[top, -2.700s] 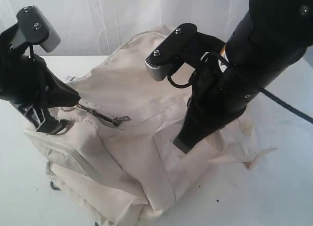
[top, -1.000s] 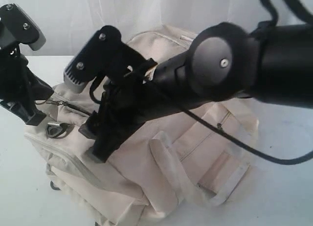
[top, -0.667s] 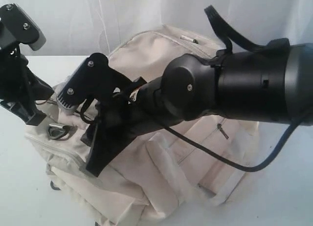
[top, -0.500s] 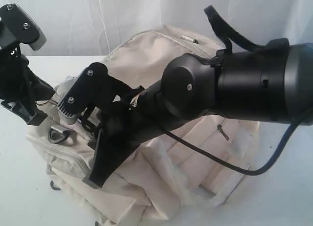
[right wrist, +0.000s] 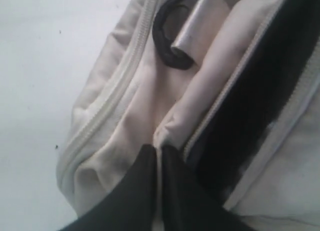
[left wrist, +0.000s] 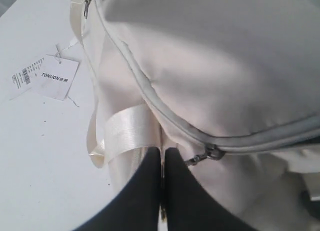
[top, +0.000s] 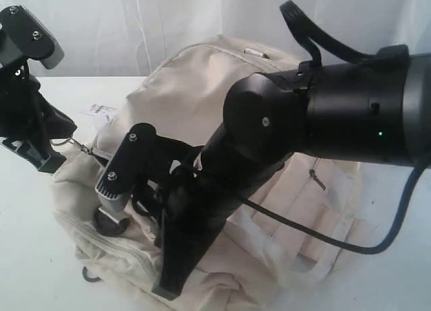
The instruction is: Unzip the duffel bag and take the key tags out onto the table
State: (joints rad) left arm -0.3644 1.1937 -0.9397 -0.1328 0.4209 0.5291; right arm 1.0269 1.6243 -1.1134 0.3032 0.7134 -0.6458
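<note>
1. Lying on the table (top: 27, 257), the bag (top: 202, 89) is slumping in soft cream folds across the middle, with both arms working over it.
2. The left gripper (top: 42, 164) is hanging at the bag's far-left end, above the spot where fabric meets tabletop, and a thin cord (top: 79, 148) is running from it toward the bag.
3. In the left wrist view its fingers (left wrist: 145, 191) are pressing together. Their tips are hanging clear of the bag beside a satin ribbon (left wrist: 127, 133) and just beside a metal zip pull (left wrist: 207, 155). The thin cord from the pull is being nipped between them.
4. A grey zip (left wrist: 150, 98) is running open along the seam and ending at that pull.
5. A paper label (top: 101, 110) is lying flat on the table, just beside the bag's left side.
6. The right arm (top: 323, 109) is reaching across the middle, and the right gripper (top: 168, 289) is pointing down at the bag's near-left end.
7. In the right wrist view its fingers (right wrist: 137, 191) are squeezing tight together, pinching the corner of a fabric fold (right wrist: 200, 101).
8. That fold is forming the lip of an opening (right wrist: 240, 121), which is gaping dark just beside it.
9. A black loop (right wrist: 167, 38) and a grey tube (right wrist: 200, 18) are lying on the bag beyond the fold, touching each other.
</note>
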